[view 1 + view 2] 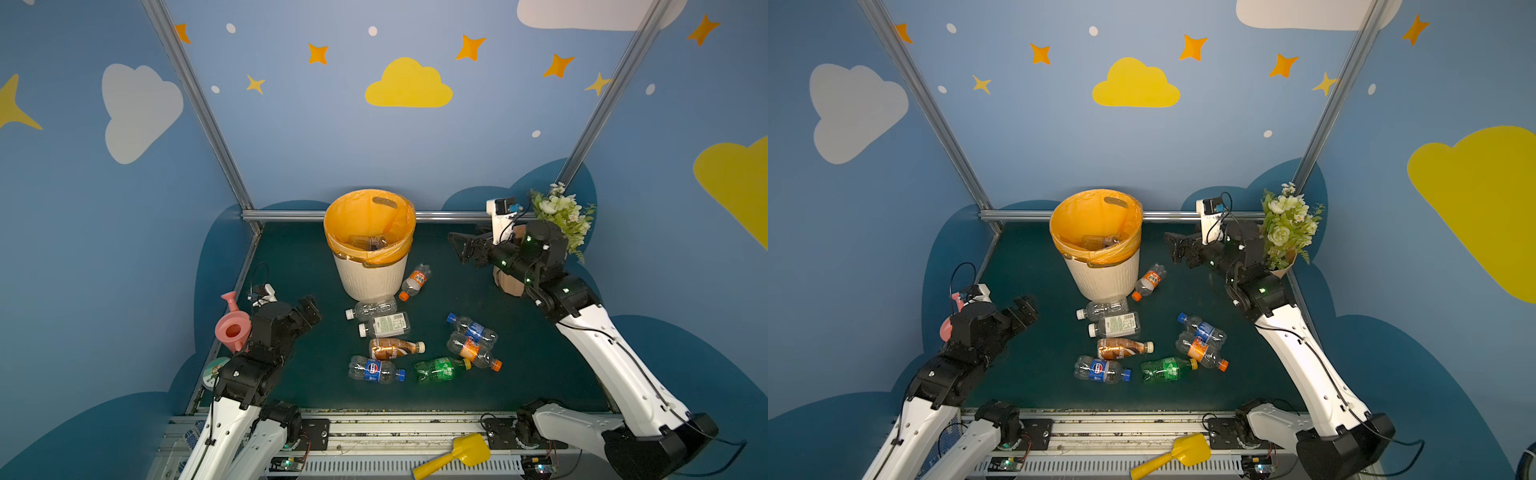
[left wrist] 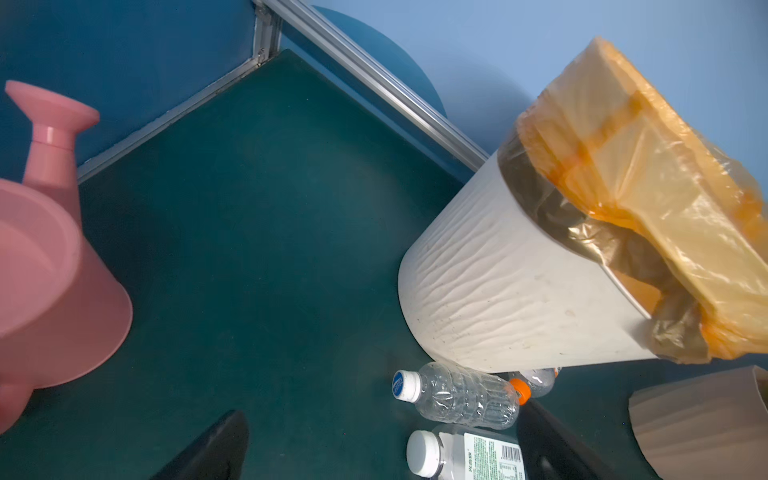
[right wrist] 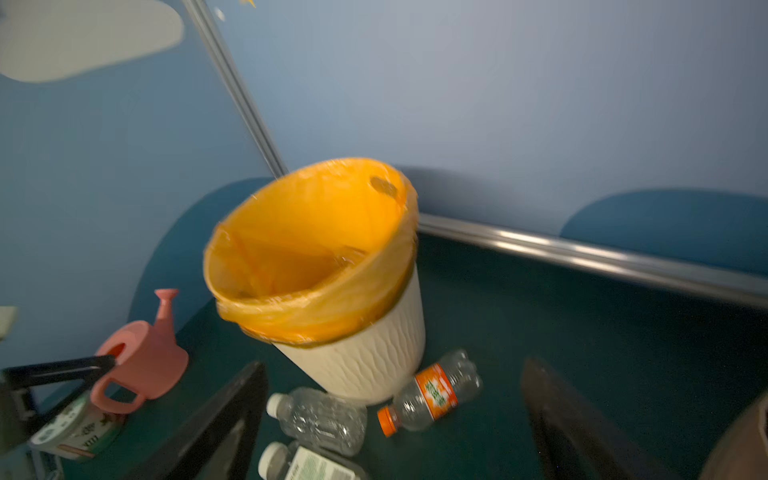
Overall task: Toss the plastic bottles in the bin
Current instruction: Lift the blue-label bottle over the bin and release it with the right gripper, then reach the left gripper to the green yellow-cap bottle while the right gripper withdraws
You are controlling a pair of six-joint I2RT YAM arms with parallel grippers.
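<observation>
The bin [image 1: 370,278], cream-white with an orange bag, stands at the back middle of the mat, and a clear bottle [image 1: 370,242] lies inside it. Several plastic bottles lie on the mat in front: an orange-labelled one [image 1: 415,281] and a clear one [image 1: 372,308] against the bin's foot, then a white-labelled [image 1: 386,325], a brown [image 1: 395,348], a blue-labelled [image 1: 376,370] and a green one [image 1: 442,369]. My right gripper [image 1: 459,248] hangs open and empty, raised to the right of the bin's rim. My left gripper [image 1: 312,311] is open and empty, low, left of the bottles.
A pink watering can [image 1: 232,328] and a round jar [image 1: 214,372] sit by the left arm. A peach pot [image 1: 509,282] with flowers [image 1: 561,216] stands behind the right arm. A yellow scoop [image 1: 457,455] lies on the front rail.
</observation>
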